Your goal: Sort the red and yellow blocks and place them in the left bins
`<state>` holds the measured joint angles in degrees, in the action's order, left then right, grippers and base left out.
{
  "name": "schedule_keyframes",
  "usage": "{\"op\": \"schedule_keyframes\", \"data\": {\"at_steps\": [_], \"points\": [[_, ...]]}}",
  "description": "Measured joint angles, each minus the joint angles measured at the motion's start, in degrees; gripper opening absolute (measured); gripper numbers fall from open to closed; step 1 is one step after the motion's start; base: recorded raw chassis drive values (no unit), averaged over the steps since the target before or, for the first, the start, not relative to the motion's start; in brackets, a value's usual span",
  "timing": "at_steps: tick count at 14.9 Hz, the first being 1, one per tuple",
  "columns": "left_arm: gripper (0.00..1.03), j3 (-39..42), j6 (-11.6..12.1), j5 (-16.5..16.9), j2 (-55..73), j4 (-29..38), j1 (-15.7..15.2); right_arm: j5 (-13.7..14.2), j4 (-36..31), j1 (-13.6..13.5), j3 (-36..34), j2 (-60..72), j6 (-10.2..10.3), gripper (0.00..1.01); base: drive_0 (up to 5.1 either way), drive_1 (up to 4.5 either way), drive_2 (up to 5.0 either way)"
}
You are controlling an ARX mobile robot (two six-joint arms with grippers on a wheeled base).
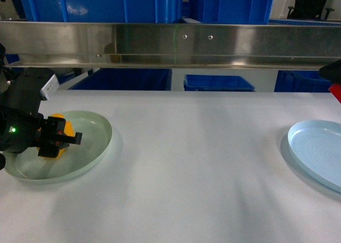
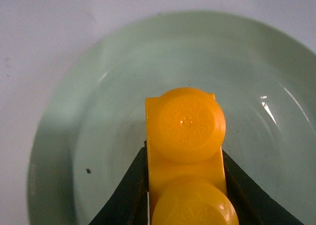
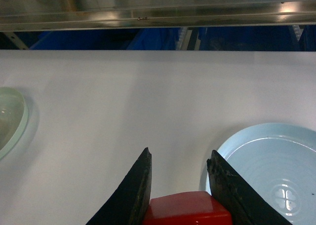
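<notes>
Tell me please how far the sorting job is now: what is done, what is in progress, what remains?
Done: both blocks are picked up. The left gripper is shut on the yellow block, over the green plate. The right gripper is shut on the red block, beside the blue plate. In hand: carrying them. Left: neither block is in a blue bin yet; both must be placed there.

The head view looks forward and slightly down across the white table [image 1: 186, 163]; each wrist view sits close behind its jaws; the green plate [image 1: 90, 127] appears in all three
</notes>
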<state>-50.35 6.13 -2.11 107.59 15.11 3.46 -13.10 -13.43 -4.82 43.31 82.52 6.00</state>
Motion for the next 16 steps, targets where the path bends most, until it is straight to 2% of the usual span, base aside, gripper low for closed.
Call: {"op": "schedule_keyframes", "data": {"at_steps": [4,6,9,13,16], "points": [[0.28,5.51,4.72,-0.68,-10.49,11.58,-2.69,0.00,1.05,-0.92,1.86,0.00,0.07,0.28,0.0,0.00,0.0],[0.28,8.59,5.27,-0.44,-16.83,12.98,-3.65,-0.17,0.98,-1.18,4.02,-0.09,0.17,0.28,0.0,0.00,0.0],[0.28,13.53,5.97,-0.66,-30.27,8.59,-3.21,-0.15,1.46,-0.09,5.22,-3.32,0.17,0.28,0.0,0.00,0.0],[0.28,13.14,6.36,-0.74,-44.35,1.90,0.15,0.55,3.48,5.20,2.51,-12.44,0.22,0.28,0.0,0.00,0.0],[0.28,13.07,6.29,-1.88,-46.03,1.73,-1.79,2.01,2.99,5.11,0.09,-13.88,0.22,0.28,0.0,0.00,0.0]]}}
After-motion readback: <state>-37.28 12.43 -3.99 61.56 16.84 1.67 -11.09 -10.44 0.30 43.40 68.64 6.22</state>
